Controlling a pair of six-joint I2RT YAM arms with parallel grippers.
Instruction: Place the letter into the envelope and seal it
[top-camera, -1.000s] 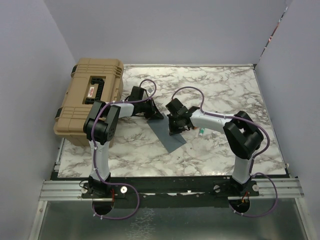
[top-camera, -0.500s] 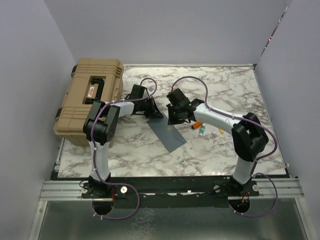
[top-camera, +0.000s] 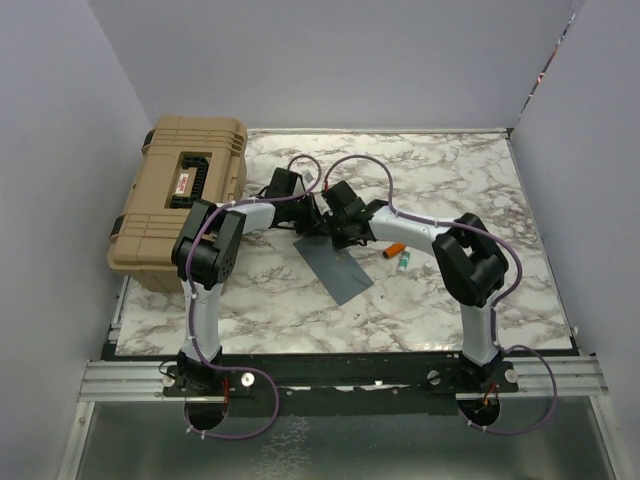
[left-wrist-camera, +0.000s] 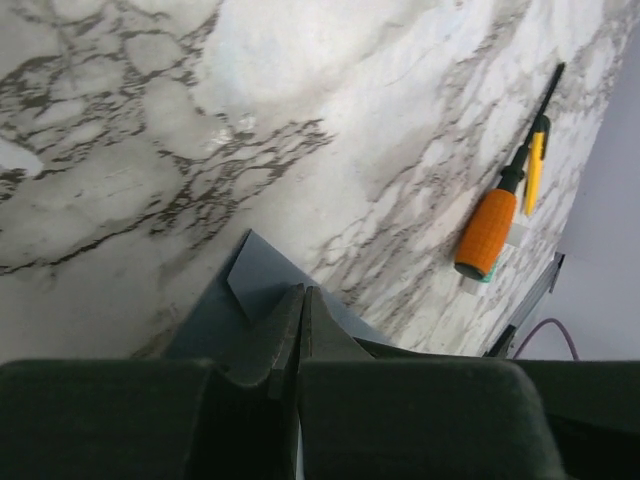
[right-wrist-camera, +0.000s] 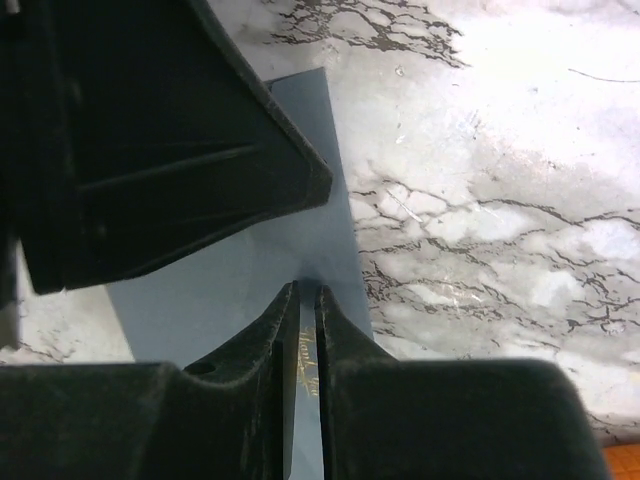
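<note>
Grey-blue envelope (top-camera: 338, 270) lies flat on the table (top-camera: 450, 180), letter unseen. Left hand (left-wrist-camera: 303, 300), fully closed, rests on its far corner; right hand (right-wrist-camera: 306, 300) is barely parted, gripping nothing evident. Pin that corner and press it shut evenly.

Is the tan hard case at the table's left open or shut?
Shut. The tan hard case has its lid flush on its base; no interior shows.

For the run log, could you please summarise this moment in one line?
left fingers shut at envelope corner | right fingers slightly parted over envelope | letter not visible
</note>
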